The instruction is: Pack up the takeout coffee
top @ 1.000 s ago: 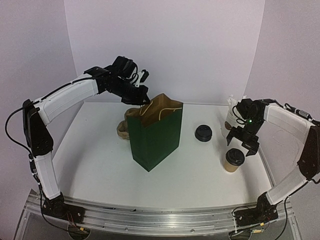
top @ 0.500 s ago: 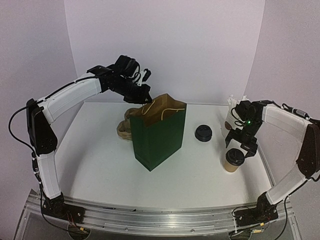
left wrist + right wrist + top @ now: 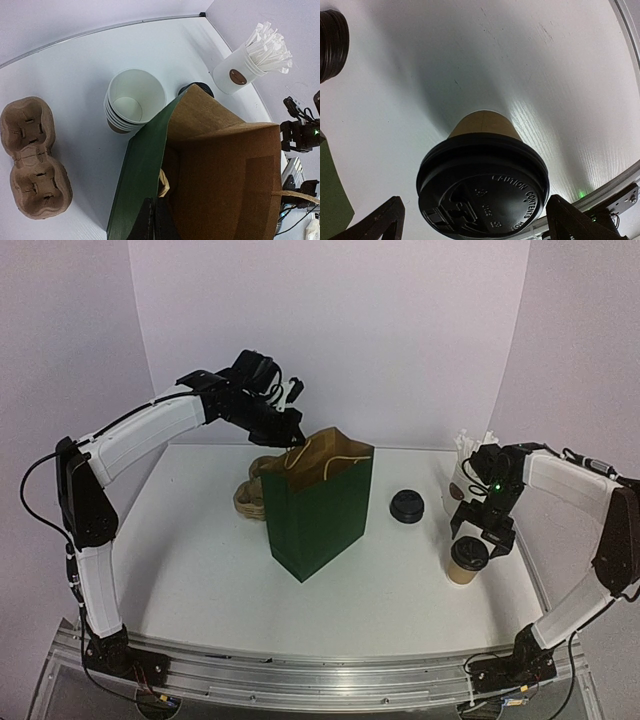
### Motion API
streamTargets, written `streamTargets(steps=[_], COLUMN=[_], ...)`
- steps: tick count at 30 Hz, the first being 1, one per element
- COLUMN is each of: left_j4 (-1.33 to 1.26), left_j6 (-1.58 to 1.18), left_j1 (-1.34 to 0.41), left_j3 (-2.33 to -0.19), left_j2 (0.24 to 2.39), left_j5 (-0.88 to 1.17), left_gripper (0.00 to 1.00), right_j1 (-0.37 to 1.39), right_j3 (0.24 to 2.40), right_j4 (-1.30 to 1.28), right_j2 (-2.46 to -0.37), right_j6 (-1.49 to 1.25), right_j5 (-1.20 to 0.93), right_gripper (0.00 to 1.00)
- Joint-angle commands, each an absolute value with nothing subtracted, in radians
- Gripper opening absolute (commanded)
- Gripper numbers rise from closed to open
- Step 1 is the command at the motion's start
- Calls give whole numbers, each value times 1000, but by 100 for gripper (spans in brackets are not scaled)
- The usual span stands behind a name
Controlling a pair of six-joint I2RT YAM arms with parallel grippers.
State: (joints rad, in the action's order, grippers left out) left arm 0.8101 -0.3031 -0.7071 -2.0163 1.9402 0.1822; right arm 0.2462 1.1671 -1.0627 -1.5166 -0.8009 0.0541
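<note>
Kraft-brown takeout coffee (image 3: pixel 468 560), black dome lid.
Wide-open right end effector (image 3: pixel 481 534) has lowered nearer it; left end effector (image 3: pixel 291 436) clamps the green bag (image 3: pixel 320 512).

Soft, even overhead light left the white worktop (image 3: pixel 200 570) bright and faintly violet-tinged, the takeout coffee (image 3: pixel 482 127) directly under the right tool (image 3: pixel 475 197) threw a diffuse grey shadow ahead of it, and the wide lens bulged the cup, its lid lettering sharp, the tool's fingers (image 3: pixel 385 222) soft-edged.
</note>
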Motion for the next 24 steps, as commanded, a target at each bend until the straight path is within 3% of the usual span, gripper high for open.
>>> streamTargets(steps=[1, 24], left_j4=[800, 795], left_j6=[-285, -273], left_j1=[-709, -709], left_j3=[-2061, -2052], left_j2=[1959, 1955], left_j5=[191, 197], left_gripper=[0, 0], right_j1=[244, 244], right_j3=[1140, 1146], right_j4=[-1065, -1062], right_j2=[-1515, -1500], right_j6=[-798, -799], right_j5=[51, 46], right_gripper=[98, 87])
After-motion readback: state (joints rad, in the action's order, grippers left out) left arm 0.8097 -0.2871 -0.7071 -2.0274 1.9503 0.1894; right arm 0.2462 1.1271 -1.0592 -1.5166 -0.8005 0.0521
